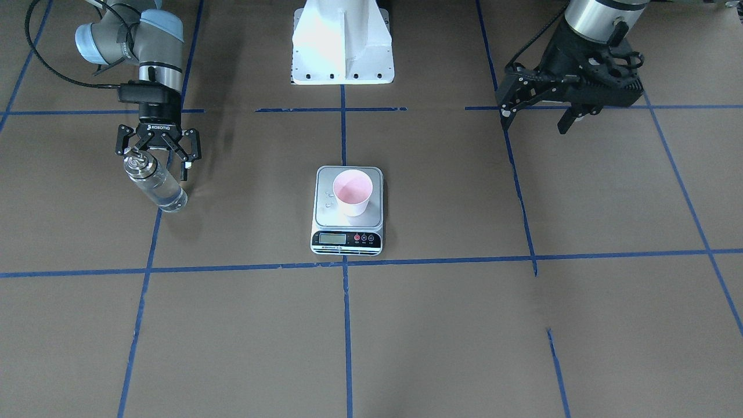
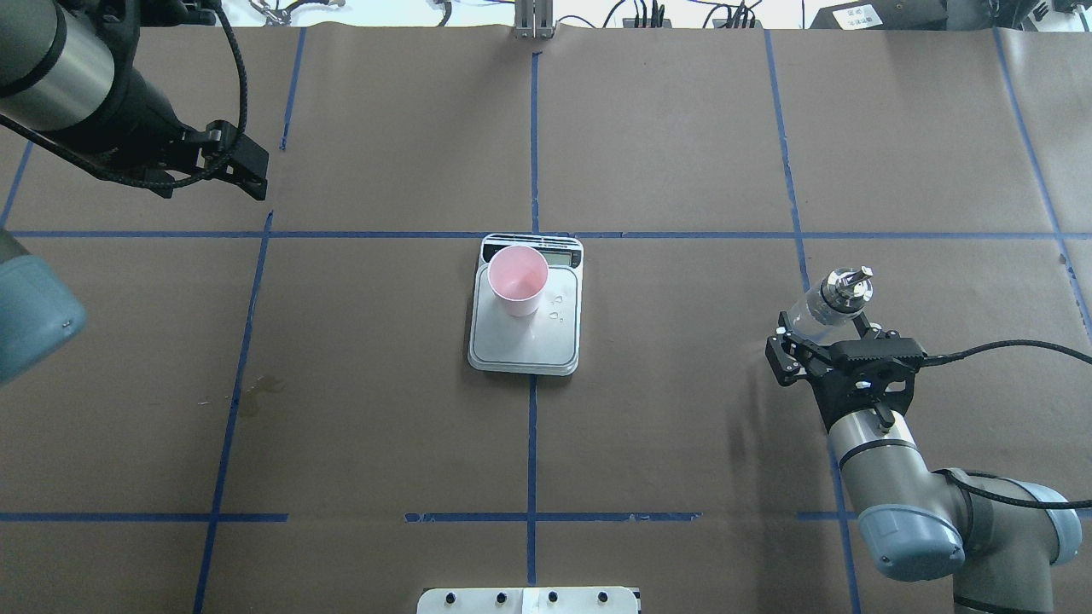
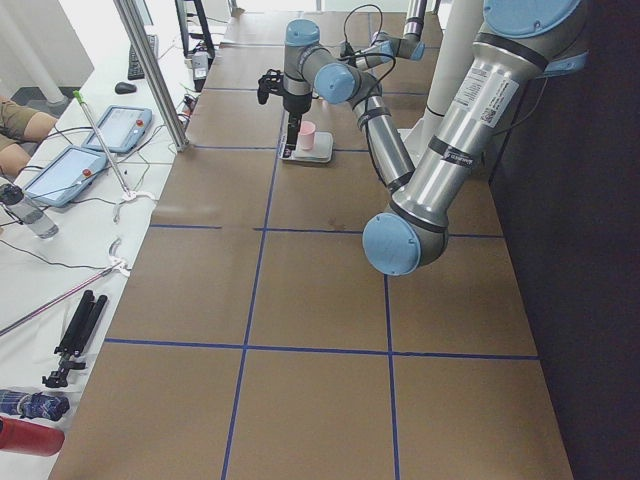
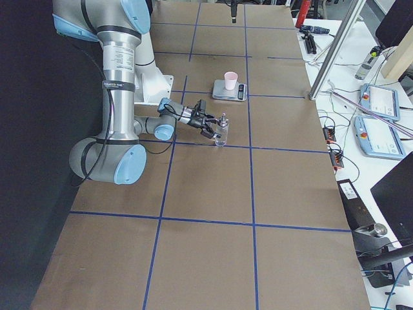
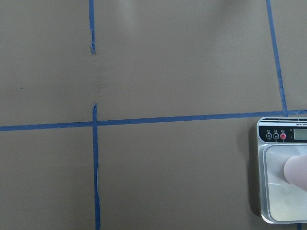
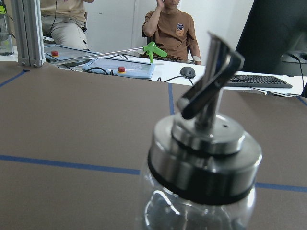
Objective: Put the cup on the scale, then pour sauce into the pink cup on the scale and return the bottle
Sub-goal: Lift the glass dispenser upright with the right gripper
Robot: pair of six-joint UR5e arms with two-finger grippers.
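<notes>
The pale pink cup (image 1: 352, 191) stands upright on the silver-grey platform of the scale (image 1: 331, 216), toward its display. It also shows in the overhead view (image 2: 518, 280) on the scale (image 2: 529, 345). A few clear droplets lie on the platform beside it. The clear glass bottle (image 1: 155, 184) with its silver pourer top stands on the table at the robot's right side (image 2: 832, 298). My right gripper (image 1: 157, 159) is open, its fingers spread wide on either side of the bottle's top without touching it. My left gripper (image 1: 535, 125) is open and empty, raised far from the scale.
The white robot base (image 1: 342, 46) stands behind the scale. Blue tape lines cross the brown table. A faint wet stain (image 2: 264, 388) marks the table at the robot's left. Operators sit beyond the far edge, with tablets (image 6: 120, 68).
</notes>
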